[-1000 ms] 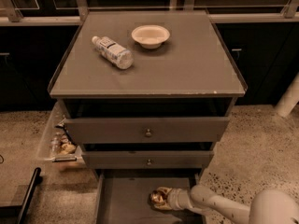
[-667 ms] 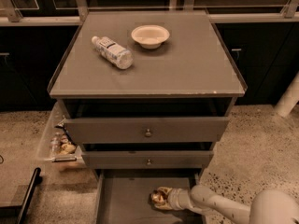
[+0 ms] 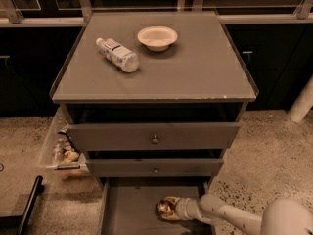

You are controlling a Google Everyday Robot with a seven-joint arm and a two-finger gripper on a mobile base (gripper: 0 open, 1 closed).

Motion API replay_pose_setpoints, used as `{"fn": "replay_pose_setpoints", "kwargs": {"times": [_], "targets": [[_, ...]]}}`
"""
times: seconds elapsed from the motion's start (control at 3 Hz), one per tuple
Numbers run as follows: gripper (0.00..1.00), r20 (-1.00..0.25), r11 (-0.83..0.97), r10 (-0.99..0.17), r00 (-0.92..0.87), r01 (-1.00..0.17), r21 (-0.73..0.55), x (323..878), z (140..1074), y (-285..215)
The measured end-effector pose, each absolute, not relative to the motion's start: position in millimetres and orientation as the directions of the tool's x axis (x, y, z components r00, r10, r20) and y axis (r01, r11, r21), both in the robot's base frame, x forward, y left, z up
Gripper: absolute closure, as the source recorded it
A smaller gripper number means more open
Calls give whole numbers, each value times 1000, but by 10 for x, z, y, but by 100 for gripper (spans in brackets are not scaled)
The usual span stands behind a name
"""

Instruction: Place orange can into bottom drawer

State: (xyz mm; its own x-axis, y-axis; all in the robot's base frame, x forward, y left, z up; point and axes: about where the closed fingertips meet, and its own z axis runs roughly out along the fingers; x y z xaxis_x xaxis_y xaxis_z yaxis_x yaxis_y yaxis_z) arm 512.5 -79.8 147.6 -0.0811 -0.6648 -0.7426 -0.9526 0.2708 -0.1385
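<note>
Grey is the tone throughout as a one-armed robot works to stow a drink can. At far left, a clear plastic bin [image 3: 55,153] holds a jumble of small items, out of the arm's way. On the worktop [image 3: 195,77], a clear plastic water bottle with a white-blue label [image 3: 117,54] lies on its side near an empty shallow white bowl [image 3: 157,37]; neither looks part of the job. Below two upper knobbed drawers [image 3: 117,137], the wide grey bottom drawer [image 3: 128,207] stands pulled out, apparently to receive the small shiny orange-gold can [image 3: 165,207]. The can sits low inside it, at the opening tool [image 3: 171,209] of a white arm [image 3: 230,217] reaching in from the right.
</note>
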Motion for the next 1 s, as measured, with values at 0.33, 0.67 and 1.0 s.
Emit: {"fn": "replay_pose_setpoints", "kwargs": {"times": [0.33, 0.67, 1.0], "targets": [[12, -743, 271, -665, -81, -953, -138, 5125, 1476, -798], [0, -743, 271, -665, -81, -953, -138, 5124, 1476, -797], [0, -744, 270, -663, -83, -953, -135, 5115, 1474, -795]]}}
